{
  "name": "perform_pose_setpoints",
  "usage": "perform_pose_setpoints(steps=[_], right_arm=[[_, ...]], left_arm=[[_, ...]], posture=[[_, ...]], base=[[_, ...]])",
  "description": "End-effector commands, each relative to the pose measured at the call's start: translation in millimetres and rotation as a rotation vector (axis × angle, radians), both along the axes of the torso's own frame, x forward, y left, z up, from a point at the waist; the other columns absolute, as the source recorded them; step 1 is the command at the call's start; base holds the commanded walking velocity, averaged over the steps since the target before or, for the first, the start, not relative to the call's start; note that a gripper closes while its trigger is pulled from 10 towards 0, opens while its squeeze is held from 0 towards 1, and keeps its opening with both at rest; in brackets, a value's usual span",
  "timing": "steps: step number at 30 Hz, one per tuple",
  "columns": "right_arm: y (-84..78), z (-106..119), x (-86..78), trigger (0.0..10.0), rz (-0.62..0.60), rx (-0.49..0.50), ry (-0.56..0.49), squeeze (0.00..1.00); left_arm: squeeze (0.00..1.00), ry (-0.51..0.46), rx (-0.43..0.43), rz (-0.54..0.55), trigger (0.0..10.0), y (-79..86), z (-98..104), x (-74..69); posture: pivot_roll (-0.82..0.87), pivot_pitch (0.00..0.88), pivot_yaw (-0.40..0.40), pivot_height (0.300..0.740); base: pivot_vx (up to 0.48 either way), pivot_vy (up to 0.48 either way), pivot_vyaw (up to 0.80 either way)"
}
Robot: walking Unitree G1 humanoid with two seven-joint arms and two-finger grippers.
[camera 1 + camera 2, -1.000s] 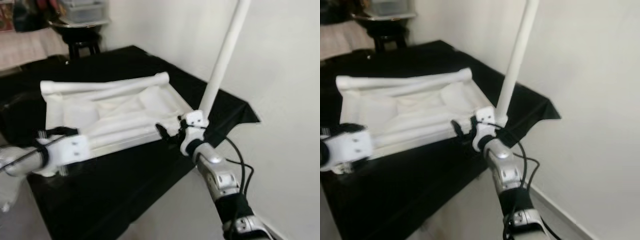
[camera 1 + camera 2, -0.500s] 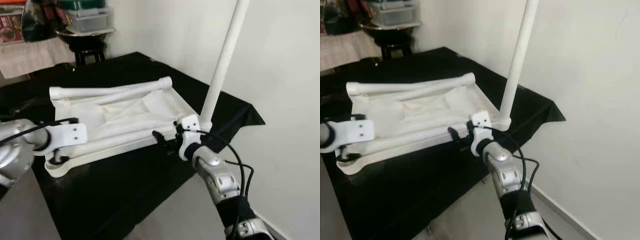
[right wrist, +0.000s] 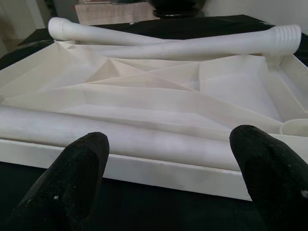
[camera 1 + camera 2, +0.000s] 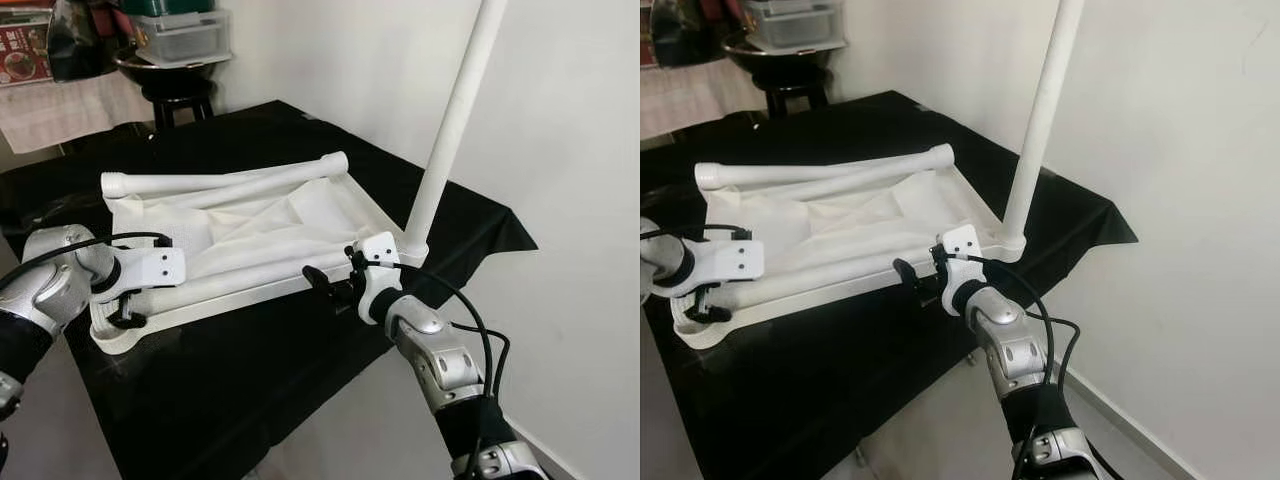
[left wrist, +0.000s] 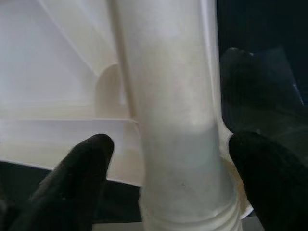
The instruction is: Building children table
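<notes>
Lying upside down on the black tabletop (image 4: 250, 400), the white table top (image 4: 330, 205) has one leg (image 4: 455, 125) standing upright in its corner; others lie loose inside. Left gripper (image 5: 168, 159) straddles a lying leg (image 5: 168, 96), open; right gripper (image 3: 168, 159) hovers open, empty, nearby. A stool (image 4: 180, 95) stands behind.
</notes>
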State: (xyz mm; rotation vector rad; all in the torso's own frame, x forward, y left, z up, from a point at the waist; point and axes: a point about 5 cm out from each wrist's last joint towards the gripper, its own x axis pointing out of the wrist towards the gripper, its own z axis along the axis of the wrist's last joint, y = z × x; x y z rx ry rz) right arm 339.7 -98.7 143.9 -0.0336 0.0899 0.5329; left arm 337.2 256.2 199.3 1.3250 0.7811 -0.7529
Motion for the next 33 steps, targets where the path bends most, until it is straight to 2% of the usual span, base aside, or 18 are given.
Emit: perform_pose_setpoints(steps=[1,2,9,14,17,21,22,24,25,26,28,29,30,31,32,33], right_arm=[[-1.7,-0.5,-1.6,10.0,-0.004,0.01,0.011,0.0],[-1.7,-0.5,-1.8,10.0,-0.005,0.01,0.012,0.0],[-1.1,-0.5,-2.7,10.0,-0.012,0.014,0.018,0.0],[-1.1,-0.2,-2.8,10.0,-0.016,0.018,0.022,0.0],[-1.5,0.4,-2.4,10.0,-0.019,0.02,0.023,0.0],[-2.8,3.1,-1.7,10.0,-0.02,0.03,0.015,0.0],[-2.8,8.2,-1.1,10.0,-0.009,0.048,-0.008,0.0],[-2.8,8.2,-1.1,10.0,-0.009,0.048,-0.008,0.0],[-3.4,13.7,-0.5,10.0,0.001,0.075,-0.026,0.0],[-8.8,34.1,2.9,10.0,0.0,0.174,-0.101,0.0],[-10.4,39.0,3.7,10.0,-0.002,0.198,-0.119,0.0],[-14.3,52.3,6.1,10.0,0.004,0.315,-0.119,0.0],[-17.8,73.1,6.2,10.0,0.059,0.447,-0.143,0.0],[-17.8,73.1,6.2,10.0,0.059,0.447,-0.143,0.0],[-19.8,94.4,2.6,10.0,0.152,0.562,-0.175,0.0],[-19.9,116.3,-7.0,10.0,0.301,0.642,-0.227,0.0]], left_arm=[[0.0,0.028,0.011,-0.019,1.3,-4.5,-4.2,1.4],[0.0,0.041,0.006,-0.021,0.0,-4.8,-5.3,2.1],[0.0,0.106,-0.004,-0.032,0.0,-6.7,-10.1,1.3],[0.0,0.114,0.0,-0.046,0.0,-7.4,-10.3,1.8],[0.0,0.078,-0.006,-0.05,0.0,-7.3,-3.6,4.8],[0.0,-0.059,-0.052,-0.037,0.0,-5.5,27.2,13.0],[0.0,-0.119,-0.071,-0.027,0.0,-3.7,40.0,14.7],[0.0,-0.119,-0.071,-0.027,0.0,-3.7,40.0,14.7],[0.0,-0.154,-0.083,-0.02,0.0,-2.3,46.8,15.4],[0.0,-0.234,-0.127,-0.001,0.0,0.0,60.2,17.2],[0.0,-0.251,-0.138,0.003,0.0,0.5,63.0,17.5],[0.0,-0.288,-0.173,0.01,0.0,0.9,68.3,18.1],[0.0,-0.339,-0.223,0.025,0.0,2.0,74.4,18.5],[0.0,-0.339,-0.223,0.025,0.0,2.0,74.4,18.5],[0.0,-0.391,-0.277,0.041,0.0,3.4,79.5,18.8],[0.0,-0.455,-0.35,0.069,0.0,5.0,83.9,20.0]], posture=[[-0.08,0.038,-0.074,0.74],[-0.08,0.039,-0.074,0.74],[-0.09,0.043,-0.074,0.74],[-0.08,0.044,-0.074,0.74],[-0.08,0.044,-0.074,0.74],[-0.08,0.039,-0.075,0.74],[-0.08,0.038,-0.074,0.74],[-0.08,0.038,-0.074,0.74],[-0.08,0.038,-0.074,0.74],[-0.08,0.039,-0.073,0.74],[-0.08,0.039,-0.073,0.74],[-0.08,0.039,-0.073,0.74],[-0.08,0.037,-0.071,0.74],[-0.08,0.037,-0.071,0.74],[-0.08,0.037,-0.071,0.74],[-0.08,0.034,-0.076,0.74]], base=[[0.0,0.0,0.0],[0.0,0.0,0.0],[0.0,0.0,0.0],[0.0,0.0,0.0],[0.0,0.0,0.0],[0.0,0.0,0.0],[0.0,0.0,0.0],[0.0,0.0,0.0],[0.0,0.0,0.0],[0.0,0.0,0.0],[0.0,0.0,0.0],[0.0,0.0,0.0],[0.0,0.0,0.0],[0.0,0.0,0.0],[0.0,0.0,0.0],[0.0,0.0,0.0]])
